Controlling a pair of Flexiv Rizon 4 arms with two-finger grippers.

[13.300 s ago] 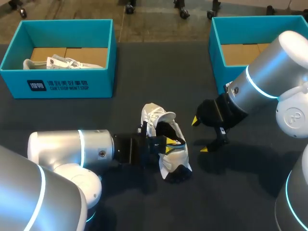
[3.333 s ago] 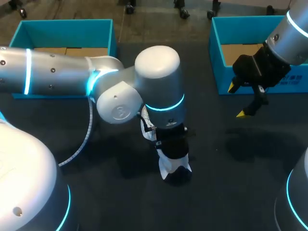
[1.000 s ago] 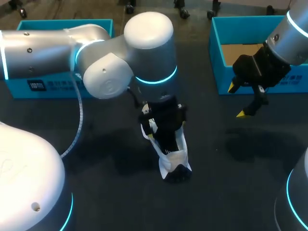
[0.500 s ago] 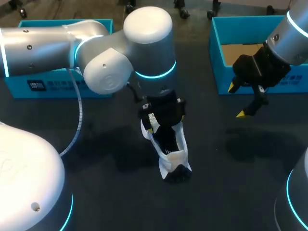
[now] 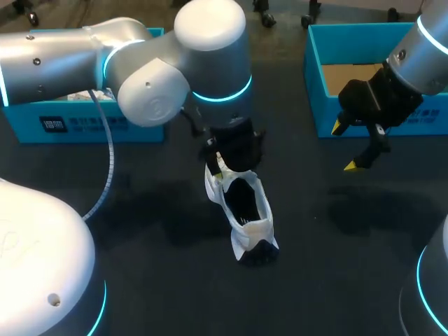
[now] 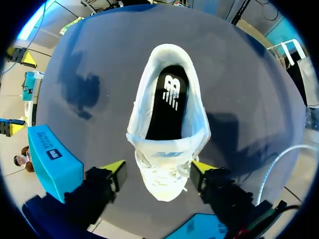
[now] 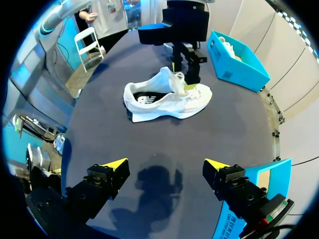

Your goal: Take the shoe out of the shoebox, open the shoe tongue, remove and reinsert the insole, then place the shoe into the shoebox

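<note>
A white shoe (image 5: 248,228) lies on the dark table, its heel toward me and its toe under my left arm. The black insole (image 5: 240,198) shows inside the wide-open mouth. My left gripper (image 5: 234,168) points down over the laced front. In the left wrist view the shoe (image 6: 167,149) sits between the two yellow fingertips (image 6: 115,168). My left gripper (image 6: 157,168) stands open, with a thin gap on one side. My right gripper (image 5: 348,145) hangs open and empty off to the right, well away from the shoe (image 7: 167,102).
A teal shoebox (image 5: 84,122) at the back left holds another white shoe (image 5: 87,93). A second teal shoebox (image 5: 316,77) stands at the back right, close behind my right gripper. Bare table lies between the shoe and the right arm.
My left gripper has slid away from me along the shoe toward its toe, uncovering more of the insole, and its fingers have spread apart. The right arm has moved up and toward the back right.
</note>
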